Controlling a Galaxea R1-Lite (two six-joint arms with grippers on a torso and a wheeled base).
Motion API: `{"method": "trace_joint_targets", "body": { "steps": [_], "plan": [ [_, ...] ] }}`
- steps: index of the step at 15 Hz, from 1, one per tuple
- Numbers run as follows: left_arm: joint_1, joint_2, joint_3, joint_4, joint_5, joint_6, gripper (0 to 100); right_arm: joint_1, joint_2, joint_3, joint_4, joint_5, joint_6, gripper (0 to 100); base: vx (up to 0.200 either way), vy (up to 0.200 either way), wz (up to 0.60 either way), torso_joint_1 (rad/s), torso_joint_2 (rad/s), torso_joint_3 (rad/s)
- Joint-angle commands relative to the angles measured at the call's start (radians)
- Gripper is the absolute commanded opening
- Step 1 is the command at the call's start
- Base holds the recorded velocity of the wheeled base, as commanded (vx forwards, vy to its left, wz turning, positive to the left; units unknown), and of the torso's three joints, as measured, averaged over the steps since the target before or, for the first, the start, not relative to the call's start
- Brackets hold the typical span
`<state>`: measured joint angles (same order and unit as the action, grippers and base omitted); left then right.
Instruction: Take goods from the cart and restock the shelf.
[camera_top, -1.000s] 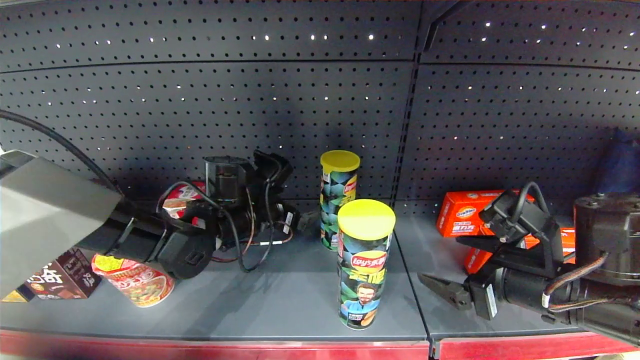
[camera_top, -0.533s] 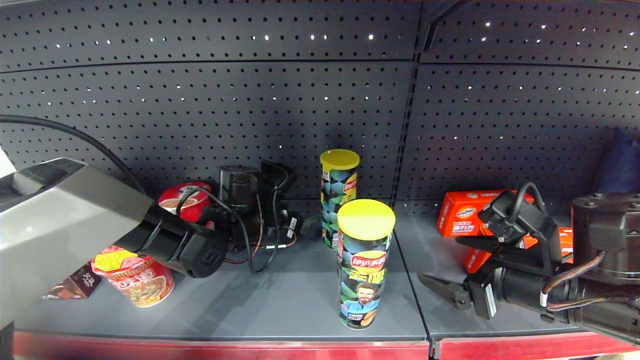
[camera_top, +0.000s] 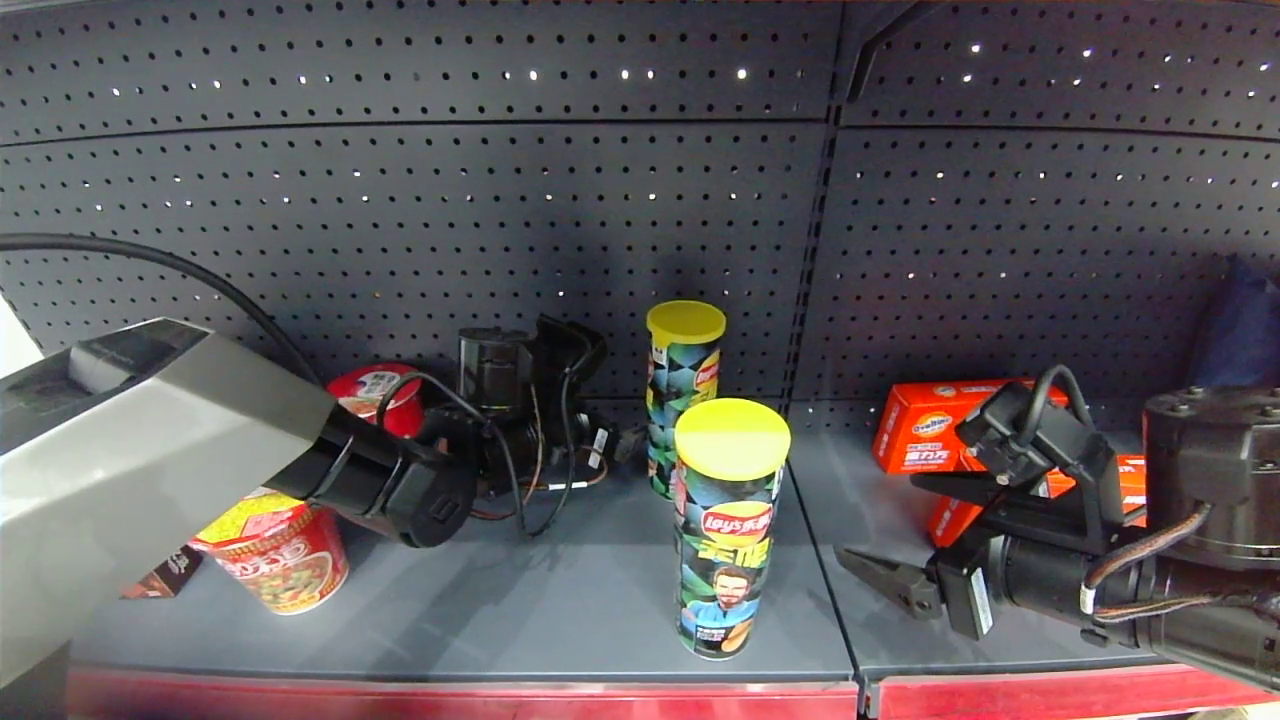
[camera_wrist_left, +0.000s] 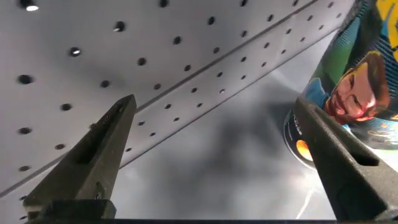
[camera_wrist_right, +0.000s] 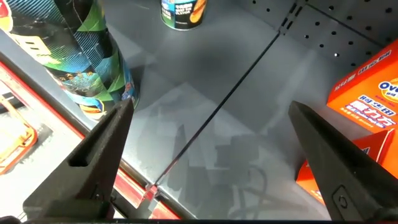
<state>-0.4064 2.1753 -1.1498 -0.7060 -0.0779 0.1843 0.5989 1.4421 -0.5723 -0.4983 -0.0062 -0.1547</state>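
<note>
Two tall chip cans with yellow lids stand on the dark shelf (camera_top: 560, 610), one at the front (camera_top: 730, 530) and one near the back panel (camera_top: 683, 395). My left arm lies across the shelf from the left. Its left gripper (camera_top: 628, 442) (camera_wrist_left: 214, 106) is open and empty, low at the back, just left of the rear can (camera_wrist_left: 348, 99). That can sits beside one finger (camera_wrist_left: 336, 155). My right gripper (camera_top: 885, 520) (camera_wrist_right: 211, 111) hovers open and empty over the shelf's front right, between the front can (camera_wrist_right: 81, 56) and the orange boxes (camera_wrist_right: 367, 112).
A red noodle cup (camera_top: 275, 555) stands front left, with a second red-lidded cup (camera_top: 375, 392) behind it and a brown box (camera_top: 160, 575) at the far left. Orange boxes (camera_top: 925, 425) are stacked at the right. The perforated back panel (camera_top: 600, 220) closes the rear. A red lip (camera_top: 450, 700) edges the front.
My left arm has swung right and deeper along the shelf, bringing its gripper up to the rear can, which has shifted slightly right. The right arm has stayed put.
</note>
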Motion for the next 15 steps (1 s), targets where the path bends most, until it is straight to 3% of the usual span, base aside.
{"method": "trace_joint_targets", "body": {
  "steps": [1, 6, 8, 13, 15],
  "plan": [
    [-0.003, 0.004, -0.001, -0.001, 0.000, 0.000, 100, 0.001, -0.002, 0.000, 0.000, 0.000, 0.000, 100, 0.000, 0.000, 0.00, 0.000, 0.00, 0.000],
    [-0.017, 0.011, -0.004, -0.001, 0.000, -0.003, 100, 0.004, -0.006, 0.005, 0.000, -0.003, 0.000, 100, 0.000, 0.000, 0.00, 0.000, 0.00, 0.000],
    [-0.014, 0.003, 0.005, -0.003, 0.030, -0.005, 100, 0.007, -0.003, 0.005, 0.001, -0.006, 0.000, 100, 0.000, 0.000, 0.00, 0.000, 0.00, 0.000],
    [0.035, -0.154, 0.096, 0.002, 0.043, -0.008, 100, 0.042, 0.057, -0.015, 0.004, -0.012, -0.005, 100, 0.000, 0.000, 0.00, 0.000, 0.00, 0.000],
    [0.049, -0.252, 0.191, 0.002, 0.043, -0.006, 100, 0.053, 0.093, -0.021, 0.003, -0.012, -0.008, 100, 0.000, 0.000, 0.00, 0.000, 0.00, 0.000]
  ]
}}
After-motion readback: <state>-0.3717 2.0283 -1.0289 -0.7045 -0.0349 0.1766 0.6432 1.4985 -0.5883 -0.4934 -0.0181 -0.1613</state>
